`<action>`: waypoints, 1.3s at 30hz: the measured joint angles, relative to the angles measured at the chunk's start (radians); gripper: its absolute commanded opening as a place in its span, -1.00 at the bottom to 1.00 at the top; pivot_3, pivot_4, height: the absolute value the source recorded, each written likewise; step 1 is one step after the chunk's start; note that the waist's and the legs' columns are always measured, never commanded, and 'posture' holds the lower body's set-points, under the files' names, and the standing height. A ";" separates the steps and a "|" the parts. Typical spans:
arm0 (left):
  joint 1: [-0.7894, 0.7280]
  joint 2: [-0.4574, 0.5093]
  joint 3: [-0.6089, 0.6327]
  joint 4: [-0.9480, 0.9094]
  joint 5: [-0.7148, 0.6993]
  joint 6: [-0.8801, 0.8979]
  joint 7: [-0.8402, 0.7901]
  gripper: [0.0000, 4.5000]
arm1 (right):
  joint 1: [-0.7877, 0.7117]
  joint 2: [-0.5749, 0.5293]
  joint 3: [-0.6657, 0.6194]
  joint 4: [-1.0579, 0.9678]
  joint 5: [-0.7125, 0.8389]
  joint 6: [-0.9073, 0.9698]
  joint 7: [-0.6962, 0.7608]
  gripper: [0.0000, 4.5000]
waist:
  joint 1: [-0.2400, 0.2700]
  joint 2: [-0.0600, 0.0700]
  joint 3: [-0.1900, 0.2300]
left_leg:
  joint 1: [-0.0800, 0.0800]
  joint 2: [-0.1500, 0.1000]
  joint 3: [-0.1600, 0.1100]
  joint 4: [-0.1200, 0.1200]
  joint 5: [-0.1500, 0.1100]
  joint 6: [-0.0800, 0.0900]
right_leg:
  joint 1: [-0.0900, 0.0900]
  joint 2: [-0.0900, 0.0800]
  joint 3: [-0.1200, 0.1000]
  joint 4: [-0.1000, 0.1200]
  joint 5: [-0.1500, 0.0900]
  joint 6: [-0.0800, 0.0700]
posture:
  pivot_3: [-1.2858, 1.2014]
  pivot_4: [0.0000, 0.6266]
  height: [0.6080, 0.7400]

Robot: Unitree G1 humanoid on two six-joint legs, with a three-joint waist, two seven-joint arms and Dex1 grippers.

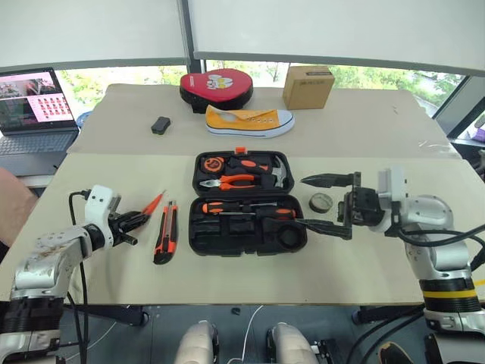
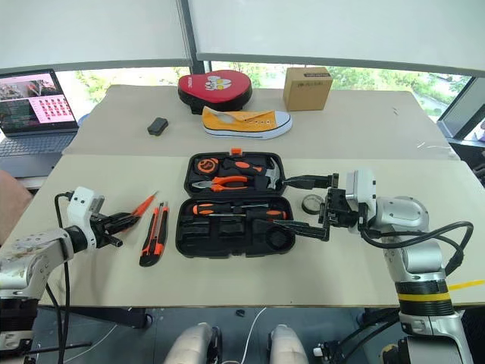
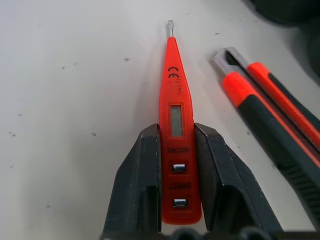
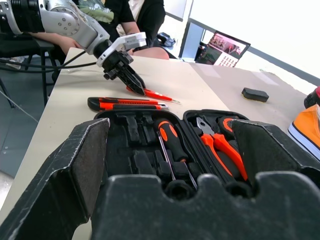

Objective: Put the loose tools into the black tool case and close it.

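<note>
On the table left of the open black tool case [image 1: 248, 203], L gripper [image 1: 135, 221] clamps the tester screwdriver [image 3: 176, 120] beside the utility knife [image 1: 166, 232], R gripper [image 1: 327, 203] spread wide w/ nothing held over the case's right end; next, probably lift the tester & carry it into a free slot.

The utility knife [image 1: 166, 233] lay left of the open tool case [image 1: 248, 214], the tape roll [image 1: 320, 202] right of it.
</note>
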 measured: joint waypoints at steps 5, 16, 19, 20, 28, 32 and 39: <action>0.006 0.095 0.045 -0.021 0.003 -0.274 -0.244 -0.79 | 0.041 -0.058 -0.022 -0.010 0.001 0.004 0.002 1.00 | 0.000 -0.002 0.001 | -0.001 0.000 0.000 0.000 0.000 0.000 | 0.000 -0.001 0.000 -0.001 0.000 0.000 | 0.03 -0.52 1.00; -0.278 0.027 -0.415 -0.182 0.197 -0.262 -0.423 -0.79 | 0.108 -0.132 -0.051 -0.003 -0.019 0.053 -0.003 1.00 | -0.001 -0.002 0.001 | -0.004 -0.002 0.001 0.006 0.000 0.003 | 0.001 0.005 0.001 -0.001 0.001 0.003 | 0.03 -0.52 1.00; -0.326 -0.012 -0.496 -0.132 0.280 -0.248 -0.397 -0.79 | 0.107 -0.129 -0.051 -0.033 -0.017 0.082 -0.023 1.00 | -0.008 -0.002 0.001 | -0.004 0.000 0.000 0.007 0.000 0.003 | 0.000 0.008 0.003 -0.001 0.001 0.003 | 0.03 -0.52 1.00; -0.330 -0.013 -0.507 -0.119 0.295 -0.248 -0.395 -0.79 | 0.108 -0.129 -0.051 -0.040 -0.017 0.087 -0.024 1.00 | -0.009 -0.002 0.001 | -0.004 0.001 0.000 0.007 0.000 0.003 | 0.000 0.008 0.003 -0.001 0.001 0.003 | 0.03 -0.52 1.00; -0.377 -0.014 -0.542 -0.059 0.362 -0.307 -0.416 -0.79 | 0.142 -0.127 -0.057 -0.107 0.001 0.120 -0.049 1.00 | 0.001 -0.002 0.001 | -0.005 0.001 0.001 0.012 -0.001 0.005 | 0.001 0.007 0.002 0.000 0.001 0.003 | 0.03 -0.52 1.00; -0.390 -0.005 -0.547 -0.045 0.375 -0.325 -0.447 -0.79 | 0.154 -0.125 -0.057 -0.119 0.003 0.124 -0.067 1.00 | 0.002 -0.002 0.001 | -0.005 0.001 0.001 0.013 -0.001 0.006 | 0.001 0.007 0.003 0.001 0.001 0.003 | 0.03 -0.52 1.00; -0.400 -0.014 -0.551 -0.044 0.393 -0.284 -0.461 -0.34 | 0.154 -0.125 -0.058 -0.120 0.003 0.124 -0.075 1.00 | 0.000 -0.002 0.001 | -0.005 0.001 0.001 0.013 -0.002 0.006 | 0.001 0.007 0.003 0.002 0.001 0.003 | 0.03 -0.52 1.00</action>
